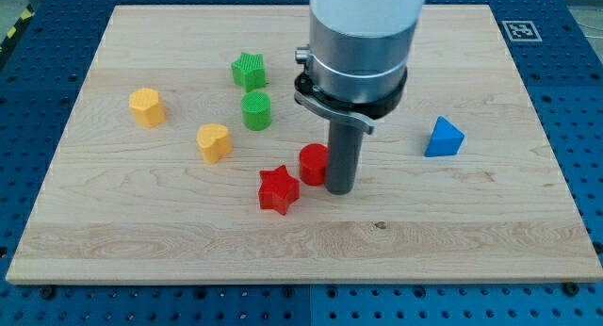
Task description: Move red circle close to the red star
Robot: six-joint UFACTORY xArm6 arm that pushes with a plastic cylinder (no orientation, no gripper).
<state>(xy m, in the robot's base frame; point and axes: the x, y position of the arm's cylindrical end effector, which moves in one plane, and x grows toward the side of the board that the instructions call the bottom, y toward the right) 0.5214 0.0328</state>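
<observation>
- While the dark rod stands near the middle of the wooden counter [452,222], my tip [339,190] rests on the wood just to the view's right of the red circle [312,163], touching it or very nearly so.
- No jaws exist on this arm; the rod is plain and holds nothing, it can only push.
- By my judgement the push is in its closing stage: the red circle already sits just beside the red star [278,189], up and to the view's right of it, with only a thin gap or none between them; I cannot tell whether they touch.
- Any next move calls for only a short, gentle nudge toward the view's lower left, aimed through the circle's middle so that it does not slip off sideways or knock the star away. It may be that no further push is needed.
- That red circle looks like a short, squat cylinder, bright red with finely ribbed sides; its right part is hidden behind the rod.
- Its neighbour, the red star, is of the same red and like height, with blunt points.
- Other blocks lie well apart from this pair: a green star [249,71] and a green circle [256,110] toward the view's top, a yellow heart-like block [215,142] and a yellow block [147,107] of unclear shape at the view's left, and a blue triangle [444,138] at the view's right.
</observation>
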